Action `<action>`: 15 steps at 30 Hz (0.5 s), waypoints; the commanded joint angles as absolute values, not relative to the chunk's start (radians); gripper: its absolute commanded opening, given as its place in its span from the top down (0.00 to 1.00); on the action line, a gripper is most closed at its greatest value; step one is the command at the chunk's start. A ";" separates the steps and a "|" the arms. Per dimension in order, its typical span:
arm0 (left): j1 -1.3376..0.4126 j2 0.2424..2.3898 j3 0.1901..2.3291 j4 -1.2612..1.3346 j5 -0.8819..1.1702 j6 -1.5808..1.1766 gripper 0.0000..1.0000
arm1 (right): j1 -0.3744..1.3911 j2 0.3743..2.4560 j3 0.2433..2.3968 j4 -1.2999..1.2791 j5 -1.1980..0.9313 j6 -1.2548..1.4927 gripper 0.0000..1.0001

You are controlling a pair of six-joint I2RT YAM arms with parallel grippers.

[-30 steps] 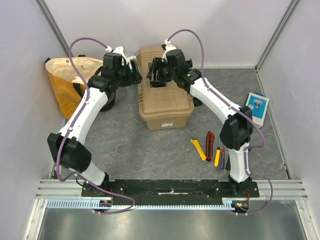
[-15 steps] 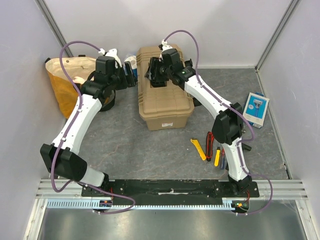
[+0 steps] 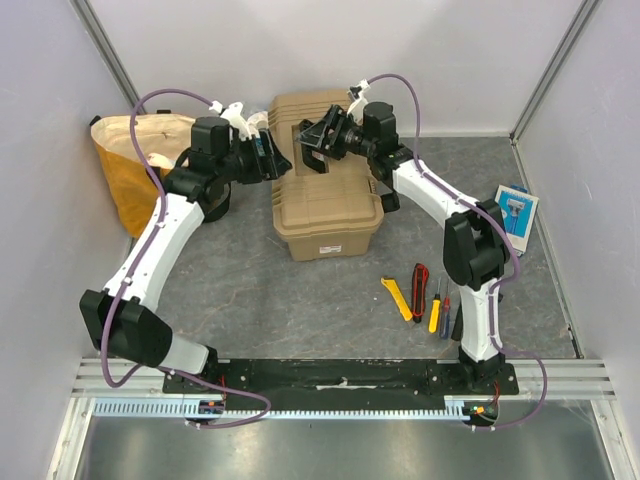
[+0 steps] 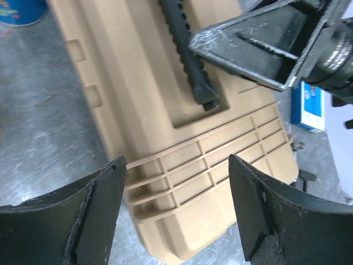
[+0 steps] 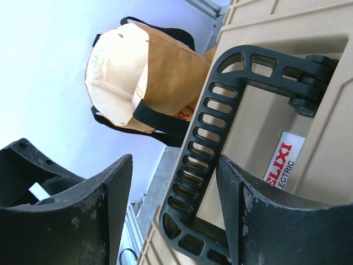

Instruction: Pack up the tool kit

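None of the tools is packed: cutters (image 3: pixel 420 278) and screwdrivers (image 3: pixel 437 313) lie front-right of the closed toolbox (image 3: pixel 325 205), the left gripper (image 4: pixel 176 165) and right gripper (image 5: pixel 174 160) both open-jawed above its lid.

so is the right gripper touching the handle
Cannot tell. In the right wrist view the handle sits between the fingers of the open right gripper, one overlapping it, but neither contact nor gap shows plainly.

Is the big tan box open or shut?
Shut, it seems. The toolbox has its ribbed lid lying over the top, the black handle lies on it, and none of the inside shows.
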State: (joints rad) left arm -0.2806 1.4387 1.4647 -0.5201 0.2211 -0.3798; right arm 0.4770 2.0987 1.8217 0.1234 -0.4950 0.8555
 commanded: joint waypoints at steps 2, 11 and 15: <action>-0.279 1.491 1.450 -0.324 0.373 -0.462 0.19 | 0.515 2.065 1.767 0.356 -0.683 1.002 0.32; -0.322 1.695 1.555 -0.238 0.399 -0.503 0.19 | 0.469 2.048 1.683 0.498 -0.687 1.112 0.32; -0.336 1.753 1.592 -0.204 0.396 -0.523 0.19 | 0.460 2.040 1.681 0.483 -0.680 1.109 0.32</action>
